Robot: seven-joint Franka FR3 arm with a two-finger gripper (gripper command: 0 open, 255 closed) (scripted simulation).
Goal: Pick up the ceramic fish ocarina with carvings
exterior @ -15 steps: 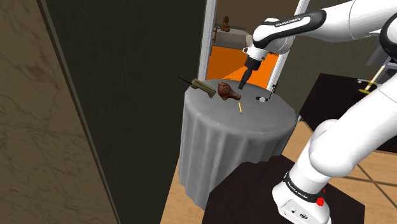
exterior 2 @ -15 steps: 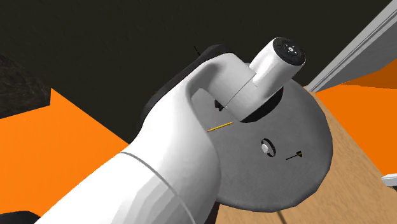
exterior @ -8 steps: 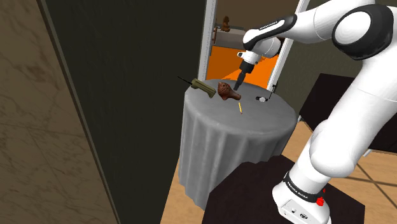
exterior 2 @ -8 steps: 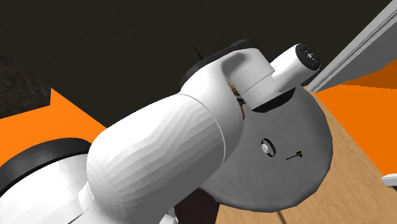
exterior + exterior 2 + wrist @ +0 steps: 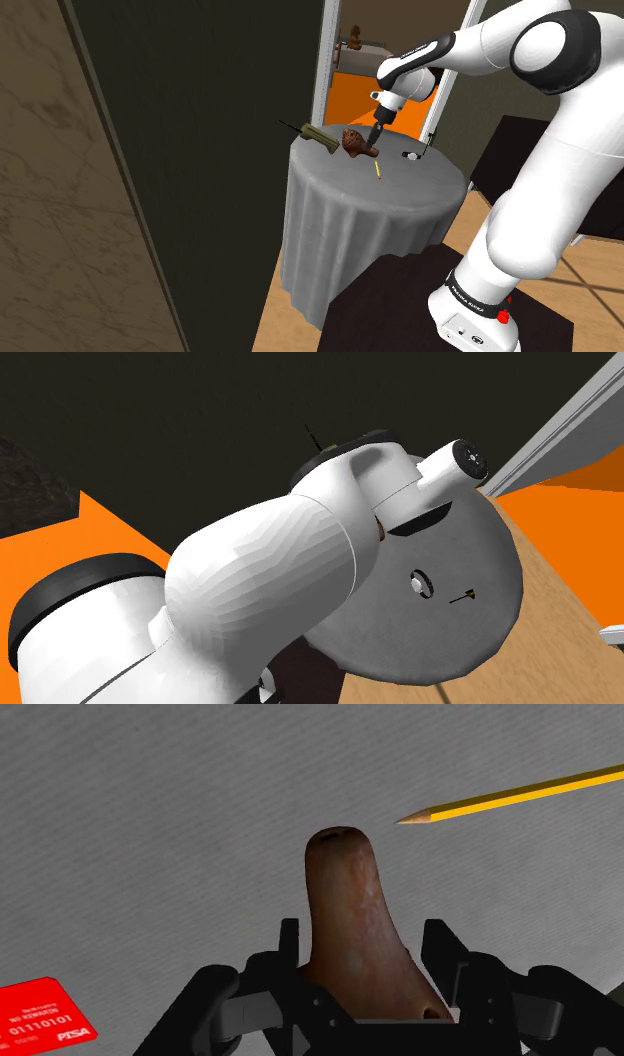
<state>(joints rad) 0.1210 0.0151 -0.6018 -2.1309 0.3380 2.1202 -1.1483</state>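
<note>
close on the body, not the tapering neck

the brown ocarina (image 5: pixel 356 142) lies on the round grey counter (image 5: pixel 380 205), toward 11 o'clock of its top in the shoulder view. a yellow pencil (image 5: pixel 378 170) lies apart at about 5 o'clock from it. in the wrist view the jaws stand wide on either flank of it and seem not to press yet. best to centre, squeeze evenly across the broad body, since the smooth taper could slip forward, then lift straight.

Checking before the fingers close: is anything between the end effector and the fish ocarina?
Nothing visible. The brown ocarina lies between the end effector's open fingers; the yellow pencil lies apart, past it.
</note>
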